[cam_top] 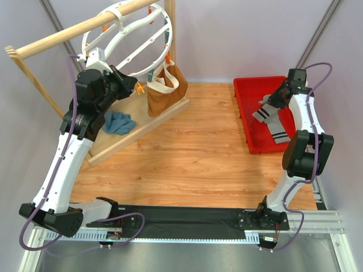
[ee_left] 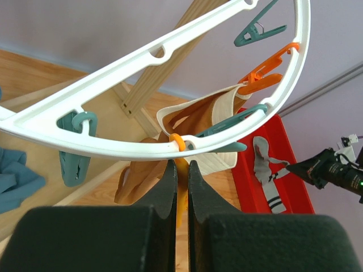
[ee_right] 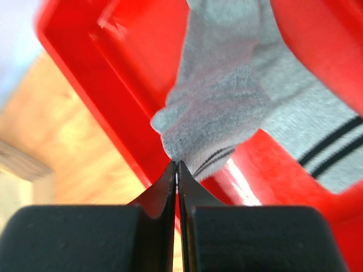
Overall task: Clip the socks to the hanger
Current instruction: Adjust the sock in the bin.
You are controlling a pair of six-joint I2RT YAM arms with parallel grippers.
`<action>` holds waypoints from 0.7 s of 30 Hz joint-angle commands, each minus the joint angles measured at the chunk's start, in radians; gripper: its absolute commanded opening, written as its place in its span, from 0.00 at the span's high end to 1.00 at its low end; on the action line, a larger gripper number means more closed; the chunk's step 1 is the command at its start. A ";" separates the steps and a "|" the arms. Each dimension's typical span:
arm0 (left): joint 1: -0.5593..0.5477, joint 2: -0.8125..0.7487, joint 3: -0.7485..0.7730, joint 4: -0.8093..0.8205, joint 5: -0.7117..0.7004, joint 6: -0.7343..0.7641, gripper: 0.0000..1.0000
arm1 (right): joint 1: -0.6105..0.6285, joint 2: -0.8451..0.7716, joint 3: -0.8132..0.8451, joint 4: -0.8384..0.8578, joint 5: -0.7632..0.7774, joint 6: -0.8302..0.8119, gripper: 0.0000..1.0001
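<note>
1. Left gripper: black jaws pinched shut on orange plastic clip under large round white plastic hanger.
2. Right gripper: jaws closed on light grey striped-cuff sock, over red plastic bin.

Glossy white plastic hanger, soft knit grey socks, shiny red plastic bin
</note>
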 commanded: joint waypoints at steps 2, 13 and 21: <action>-0.004 -0.024 -0.024 -0.025 0.064 -0.004 1.00 | -0.065 0.014 0.004 0.116 -0.145 0.241 1.00; -0.004 -0.022 -0.007 -0.053 0.062 0.019 1.00 | -0.139 0.484 0.523 0.044 -0.134 0.115 0.57; -0.004 -0.016 -0.029 -0.033 0.102 0.000 1.00 | -0.012 0.209 0.130 0.167 0.085 -0.157 0.66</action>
